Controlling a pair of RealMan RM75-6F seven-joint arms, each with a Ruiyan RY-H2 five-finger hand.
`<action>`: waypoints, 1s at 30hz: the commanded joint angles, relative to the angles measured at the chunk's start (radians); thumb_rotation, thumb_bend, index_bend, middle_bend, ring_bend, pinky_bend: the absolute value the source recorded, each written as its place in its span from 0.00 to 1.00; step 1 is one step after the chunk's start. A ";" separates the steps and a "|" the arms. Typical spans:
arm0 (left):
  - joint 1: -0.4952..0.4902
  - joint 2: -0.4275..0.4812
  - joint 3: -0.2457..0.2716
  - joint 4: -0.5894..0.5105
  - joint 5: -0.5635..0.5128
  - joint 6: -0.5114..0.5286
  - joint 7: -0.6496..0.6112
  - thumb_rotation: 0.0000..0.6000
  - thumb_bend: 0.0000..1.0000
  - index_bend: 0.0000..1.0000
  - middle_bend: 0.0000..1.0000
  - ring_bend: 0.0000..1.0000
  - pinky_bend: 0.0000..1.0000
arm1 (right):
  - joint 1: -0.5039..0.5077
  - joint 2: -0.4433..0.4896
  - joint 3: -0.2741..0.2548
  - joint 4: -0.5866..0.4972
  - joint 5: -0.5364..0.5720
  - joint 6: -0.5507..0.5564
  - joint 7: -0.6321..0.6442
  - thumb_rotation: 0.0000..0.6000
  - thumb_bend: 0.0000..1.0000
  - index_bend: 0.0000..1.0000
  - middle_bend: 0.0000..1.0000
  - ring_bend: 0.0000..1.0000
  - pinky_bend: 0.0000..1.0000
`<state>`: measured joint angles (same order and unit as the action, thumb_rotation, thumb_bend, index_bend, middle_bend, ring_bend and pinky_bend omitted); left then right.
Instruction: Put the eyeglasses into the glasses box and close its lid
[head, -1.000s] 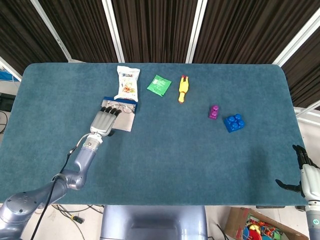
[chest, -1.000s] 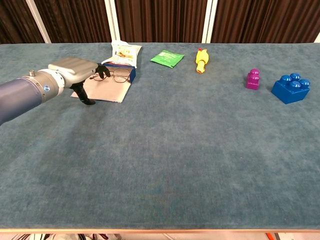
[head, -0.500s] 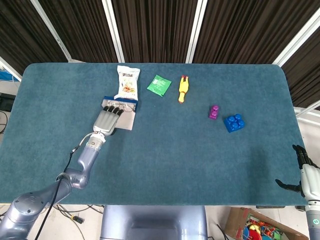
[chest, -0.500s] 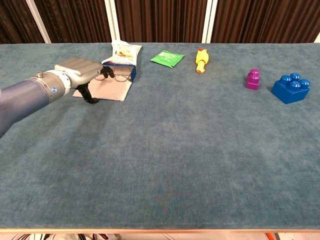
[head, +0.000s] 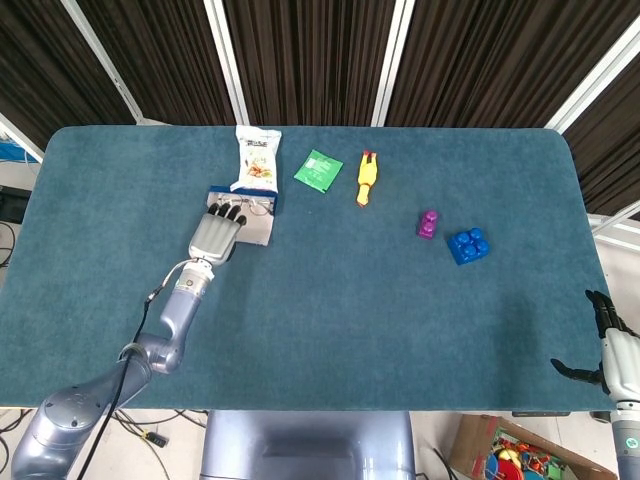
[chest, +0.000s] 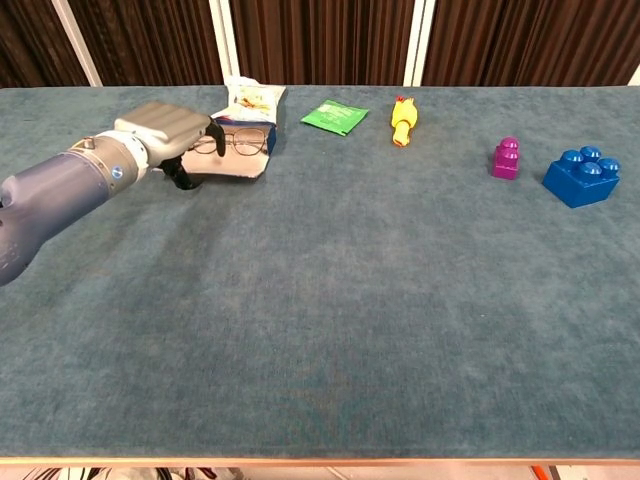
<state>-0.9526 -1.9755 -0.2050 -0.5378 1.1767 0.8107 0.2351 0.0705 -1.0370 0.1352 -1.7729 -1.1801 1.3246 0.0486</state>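
Left hand (head: 213, 236) covers near part of glasses box (head: 252, 226); right hand (head: 612, 352) cut by head-view edge.

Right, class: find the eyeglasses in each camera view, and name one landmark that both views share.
Head view: eyeglasses upper left of the table, at the left robot hand's fingertips.
Chest view: eyeglasses far left, just right of that robot hand.
Shared landmark: the snack packet just behind them.

- The thin wire-framed eyeglasses (chest: 232, 141) lie in the open blue glasses box (chest: 240, 162), just before the white snack packet (chest: 251, 98).
- Right of these lie a green sachet (chest: 335, 116), yellow rubber chicken (chest: 403, 120), purple toy block (chest: 506, 159) and blue studded brick (chest: 582, 176).
- The left hand (chest: 165, 133) rests over the box's left part.
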 joint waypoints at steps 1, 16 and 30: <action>-0.015 -0.010 -0.014 0.023 0.001 -0.001 -0.008 1.00 0.42 0.33 0.18 0.13 0.18 | 0.000 0.000 0.001 -0.002 0.000 0.000 0.004 1.00 0.17 0.00 0.08 0.19 0.26; -0.093 -0.099 -0.080 0.209 -0.034 -0.086 -0.020 1.00 0.43 0.40 0.18 0.13 0.18 | -0.002 0.002 0.003 -0.007 0.014 -0.001 0.001 1.00 0.17 0.00 0.08 0.19 0.26; -0.071 -0.119 -0.069 0.270 -0.006 -0.090 -0.060 1.00 0.43 0.53 0.18 0.13 0.17 | -0.001 0.001 0.005 -0.012 0.028 0.000 -0.013 1.00 0.17 0.00 0.08 0.19 0.26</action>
<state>-1.0251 -2.0945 -0.2747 -0.2699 1.1691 0.7211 0.1770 0.0692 -1.0357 0.1402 -1.7846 -1.1518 1.3244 0.0359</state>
